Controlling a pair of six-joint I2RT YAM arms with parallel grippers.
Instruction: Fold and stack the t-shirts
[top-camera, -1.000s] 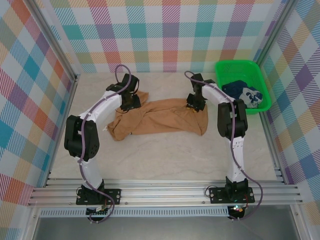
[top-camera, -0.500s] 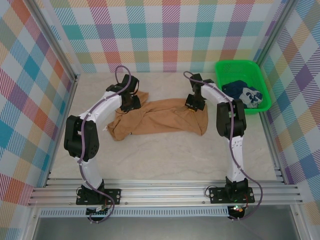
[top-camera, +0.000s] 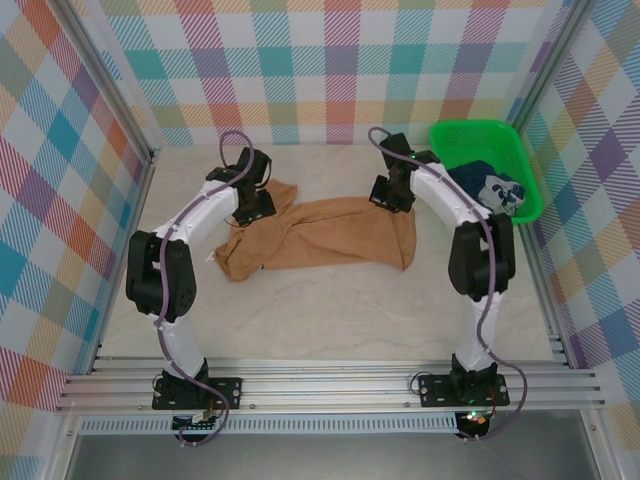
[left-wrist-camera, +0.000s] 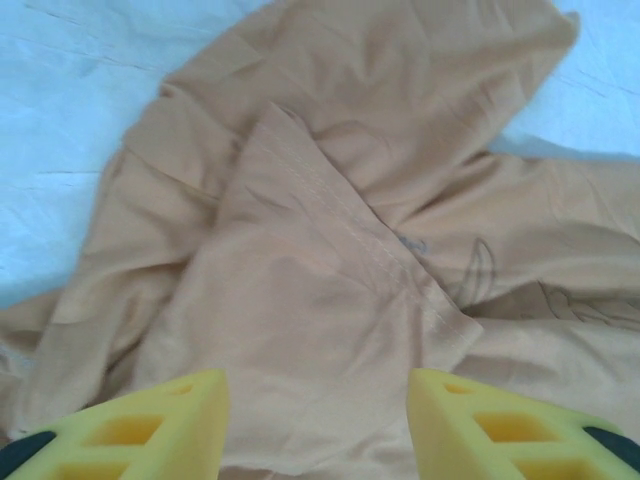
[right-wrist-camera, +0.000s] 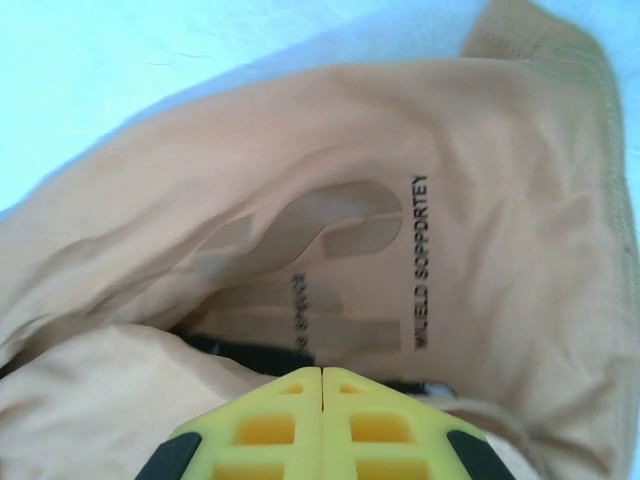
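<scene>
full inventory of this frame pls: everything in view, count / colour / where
tan t-shirt: 1, tan-brown, crumpled mid-table between the arms
navy t-shirt: 1, dark navy with white print, inside the basket
basket: 1, green, far right corner of the table
table: 1, pale beige
walls: 3 sides, multicolour plaid
rails: silver, near edge, under the arm bases
left arm: 1, white and black, reaching to the shirt's far left
right arm: 1, white and black, reaching to the shirt's far right
left gripper: 1, yellow fingers, open over the shirt
right gripper: 1, yellow fingers, shut at the shirt's printed label; can't tell if cloth is pinched
</scene>
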